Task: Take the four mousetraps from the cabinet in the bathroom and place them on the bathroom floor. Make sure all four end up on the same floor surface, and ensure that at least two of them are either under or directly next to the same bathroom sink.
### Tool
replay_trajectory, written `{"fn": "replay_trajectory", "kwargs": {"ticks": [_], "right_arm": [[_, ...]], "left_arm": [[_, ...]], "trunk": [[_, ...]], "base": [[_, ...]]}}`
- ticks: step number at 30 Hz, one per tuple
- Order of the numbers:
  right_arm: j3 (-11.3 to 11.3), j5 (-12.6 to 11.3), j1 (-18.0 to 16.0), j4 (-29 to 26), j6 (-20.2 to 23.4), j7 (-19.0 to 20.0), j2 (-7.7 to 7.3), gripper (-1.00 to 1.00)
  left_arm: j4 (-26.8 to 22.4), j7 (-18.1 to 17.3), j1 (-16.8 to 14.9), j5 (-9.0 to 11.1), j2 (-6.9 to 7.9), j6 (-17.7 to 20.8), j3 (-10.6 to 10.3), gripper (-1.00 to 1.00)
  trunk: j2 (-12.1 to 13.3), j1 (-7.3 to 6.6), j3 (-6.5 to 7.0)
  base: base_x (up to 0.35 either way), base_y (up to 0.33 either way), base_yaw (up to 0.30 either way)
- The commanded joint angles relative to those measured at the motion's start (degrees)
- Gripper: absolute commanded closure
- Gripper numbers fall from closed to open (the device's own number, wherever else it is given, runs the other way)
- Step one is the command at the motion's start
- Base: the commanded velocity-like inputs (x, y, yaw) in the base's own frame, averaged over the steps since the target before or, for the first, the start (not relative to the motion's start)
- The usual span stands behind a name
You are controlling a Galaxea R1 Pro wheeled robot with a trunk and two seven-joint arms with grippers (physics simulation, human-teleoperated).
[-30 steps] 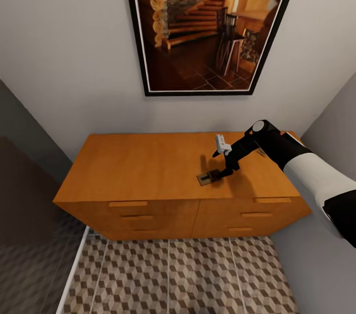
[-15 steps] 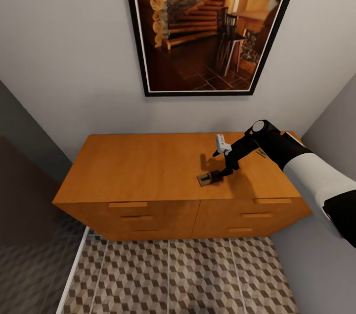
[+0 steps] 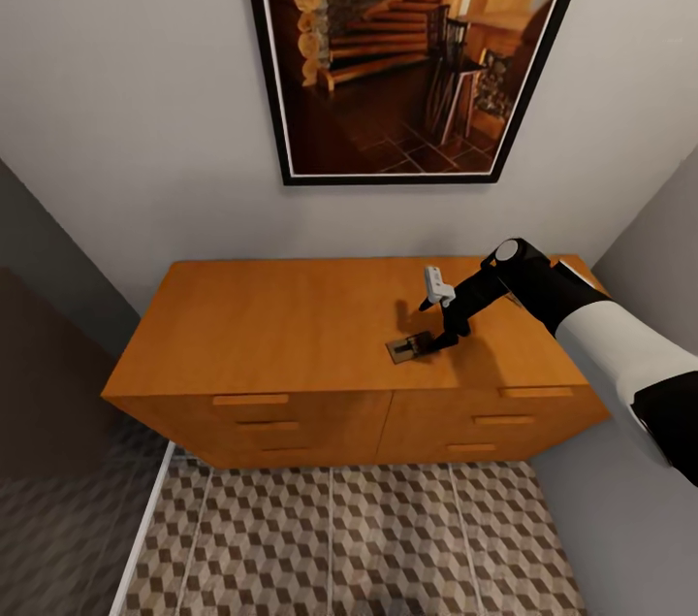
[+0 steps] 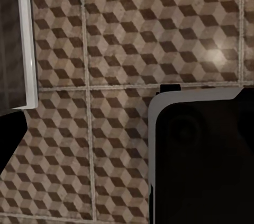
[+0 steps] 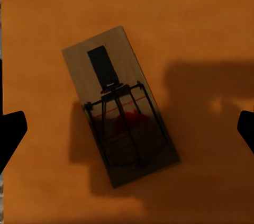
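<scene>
On top of the cabinet (image 3: 291,330) one mousetrap (image 5: 119,105) lies flat; right gripper (image 3: 436,341) hangs directly above, fingers spread wide either side, lined up to pinch it.

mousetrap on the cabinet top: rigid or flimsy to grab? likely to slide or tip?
The mousetrap looks like a thin flat board, so probably stiff and light. Lying flat on the smooth cabinet top, it seems likelier to slide than tip. Its raised wire bar may snag or shift if squeezed; the right gripper straddles it, open.
</scene>
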Motion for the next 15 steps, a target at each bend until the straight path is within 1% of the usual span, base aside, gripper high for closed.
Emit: {"fn": "replay_trajectory", "kwargs": {"ticks": [1,7,15], "right_arm": [[0.2,-0.1,0.0,0.0,0.6,0.1,-0.04,-1.00],[0.2,0.0,0.0,0.4,0.6,0.1,-0.03,-1.00],[0.2,0.0,0.0,0.5,0.5,0.1,-0.04,-1.00]], "left_arm": [[0.1,0.3,-0.1,0.1,-0.03,-0.2,-0.5,-1.00],[0.2,0.3,-0.1,0.1,0.00,-0.2,-0.5,-1.00],[0.2,0.3,-0.1,0.1,0.00,-0.2,-0.5,-1.00]], "trunk": [[-0.1,0.03,-0.17],[-0.1,0.03,-0.59],[-0.1,0.03,-0.74]], "base": [[0.000,0.000,0.000],[0.000,0.000,0.000],[0.000,0.000,0.000]]}}
